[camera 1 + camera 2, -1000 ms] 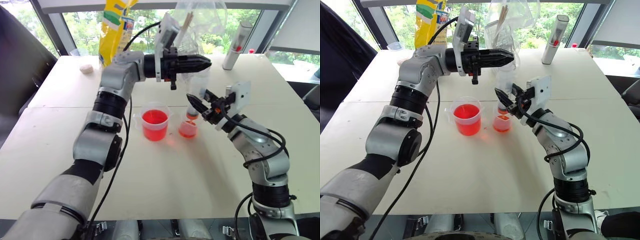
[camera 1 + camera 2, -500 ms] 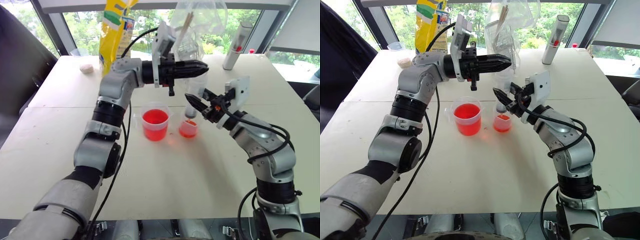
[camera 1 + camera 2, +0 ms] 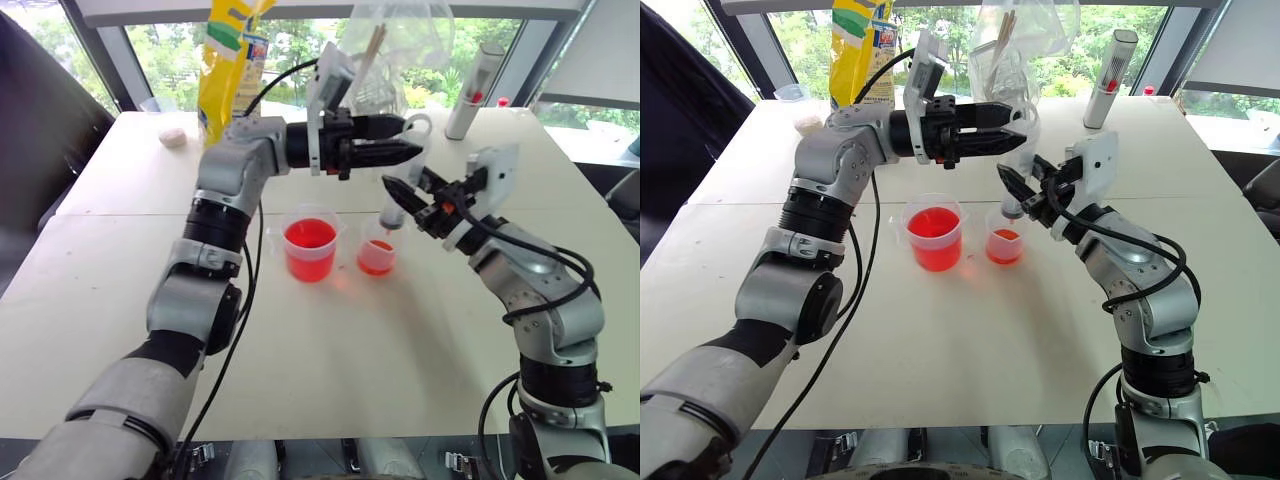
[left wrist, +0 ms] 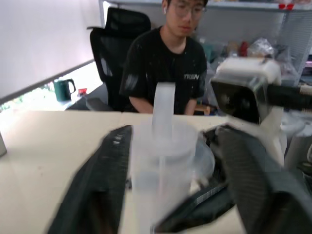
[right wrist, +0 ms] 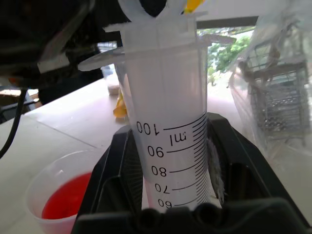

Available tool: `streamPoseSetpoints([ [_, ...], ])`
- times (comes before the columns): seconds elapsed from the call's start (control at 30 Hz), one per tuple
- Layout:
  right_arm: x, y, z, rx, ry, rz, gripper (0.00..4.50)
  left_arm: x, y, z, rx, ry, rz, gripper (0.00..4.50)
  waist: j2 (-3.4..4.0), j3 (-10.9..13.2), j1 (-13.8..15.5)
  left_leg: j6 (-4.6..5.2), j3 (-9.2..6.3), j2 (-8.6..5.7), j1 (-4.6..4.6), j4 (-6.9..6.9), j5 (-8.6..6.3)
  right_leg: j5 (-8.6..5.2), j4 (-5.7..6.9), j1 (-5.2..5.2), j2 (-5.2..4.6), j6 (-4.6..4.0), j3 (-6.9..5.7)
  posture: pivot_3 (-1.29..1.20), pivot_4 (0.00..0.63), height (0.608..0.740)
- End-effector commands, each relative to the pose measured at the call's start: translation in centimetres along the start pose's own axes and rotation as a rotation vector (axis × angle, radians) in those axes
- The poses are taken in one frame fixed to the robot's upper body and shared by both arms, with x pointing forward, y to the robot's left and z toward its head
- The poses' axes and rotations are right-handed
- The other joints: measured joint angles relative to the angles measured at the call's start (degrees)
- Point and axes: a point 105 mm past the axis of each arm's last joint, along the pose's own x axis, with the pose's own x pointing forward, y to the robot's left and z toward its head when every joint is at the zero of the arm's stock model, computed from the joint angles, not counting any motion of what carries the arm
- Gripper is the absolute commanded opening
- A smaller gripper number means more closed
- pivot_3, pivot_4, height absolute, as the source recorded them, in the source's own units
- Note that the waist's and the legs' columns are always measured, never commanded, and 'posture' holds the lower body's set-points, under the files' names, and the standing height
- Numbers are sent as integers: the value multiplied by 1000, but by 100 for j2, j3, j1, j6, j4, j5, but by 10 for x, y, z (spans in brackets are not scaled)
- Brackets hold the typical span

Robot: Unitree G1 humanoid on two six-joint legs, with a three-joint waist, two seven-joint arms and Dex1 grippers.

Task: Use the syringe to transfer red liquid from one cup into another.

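— Windows run along the far side of the white counter (image 3: 330,350), with a yellow bag (image 3: 232,50), a clear plastic bag (image 3: 395,45) and a grey cylindrical bottle (image 3: 472,90) lined up in front of them. Where is the syringe?

— Upright over the middle of the counter. The right hand (image 3: 405,195) is clamped on the syringe (image 5: 168,131) around its barrel, fingers pressed against both sides just below the flange, with the printed scale facing the wrist camera. Its reddish tip points down at the smaller cup (image 3: 377,255).

— Is the tip in the liquid?

— I can't tell whether it touches; it sits right at the cup's mouth. That cup holds a shallow layer of red liquid (image 3: 376,264).

— And the left hand?

— The left hand (image 3: 405,140) reaches in level from the left side, up at the top of the syringe. Its two black fingers (image 4: 105,180) stand apart, one on each side of the plunger stem, and they look close to it without clearly gripping it.

— The bigger cup?

— The handled beaker (image 3: 310,245) stands just beside the smaller cup, on its left, not touching it as far as I can see. It is about half full of the same red liquid. Nothing is in it but that.

— Anyone else around?

— A person in a black T-shirt (image 4: 165,68) sits beyond the counter, beside an empty black office chair (image 4: 119,34).
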Motion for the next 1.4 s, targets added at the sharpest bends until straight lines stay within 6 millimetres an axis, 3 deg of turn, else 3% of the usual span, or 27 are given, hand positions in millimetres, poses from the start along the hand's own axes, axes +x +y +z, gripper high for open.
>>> streamPoseSetpoints([
  [0.03, -1, 9, 24, -37, -102, 30, 1402, -15, 7, 31, 57, -70, 61, 4430, 0, 0, 7, 0, -1, 2, 0, 0, 0, 0, 0, 0, 3, 0, 0, 0, 150, 739],
  [0.2, -1, 10, 17, -22, -85, 32, 1402, -60, 17, 48, 99, -77, 187, 4430, 0, 0, 1, 0, 0, 4, 0, 1, 0, 0, 1, 0, 3, 0, 1, 0, 150, 739],
  [0.37, 1, -1, 18, -8, -49, -6, 1402, -91, 12, 25, 88, 15, 231, 4430, 4, -2, 26, -1, 2, 6, 3, 1, 1, 0, 2, 4, -6, 0, -1, 0, 150, 739],
  [0.53, 9, -30, 44, 130, -1, -83, 1402, -100, -4, -3, 63, 93, 223, 4430, 3, -1, 21, -2, 3, 6, 1, 10, 1, 1, 10, 6, -26, 0, -4, 0, 150, 739],
  [0.63, 16, -55, 56, 198, 131, -161, 1402, -100, -12, -9, 37, 95, 214, 4430, 4, -1, 26, -2, 4, 5, 0, 8, 1, 1, 10, 3, -31, 0, -5, 0, 150, 739],
  [0.8, 13, -89, 48, 245, 443, -294, 1402, -100, -18, -11, 23, 90, 215, 4430, 3, -2, 23, -1, 5, 3, -1, -4, 1, -1, -2, 1, -35, -3, -5, 0, 150, 739],
  [0.9, 3, -101, 28, 258, 612, -325, 1402, -101, -21, -15, 29, 106, 230, 4430, 3, -2, 23, 0, 6, -4, -5, -6, 0, -1, -7, -4, -35, -3, 1, 0, 150, 739],
  [1.07, -21, -104, -33, 347, 904, -346, 1402, -102, -25, -17, 26, 105, 241, 4430, 3, -2, -4, 1, 6, -3, -3, -6, -1, 0, -7, -6, -29, -2, 8, 0, 150, 739],
  [1.23, -34, -98, -77, 425, 1051, -330, 1402, -102, -27, -15, 27, 104, 252, 4430, 4, -1, 5, 1, 6, -3, -5, -5, -1, 0, -6, -7, -26, -1, 6, 0, 150, 739],
  [1.4, -41, -96, -107, 423, 1158, -327, 1402, -103, -28, -15, 31, 112, 259, 4430, 4, -1, 2, 1, 5, -3, -4, -4, 0, 1, -6, -7, -26, 0, 7, 0, 150, 739],
])
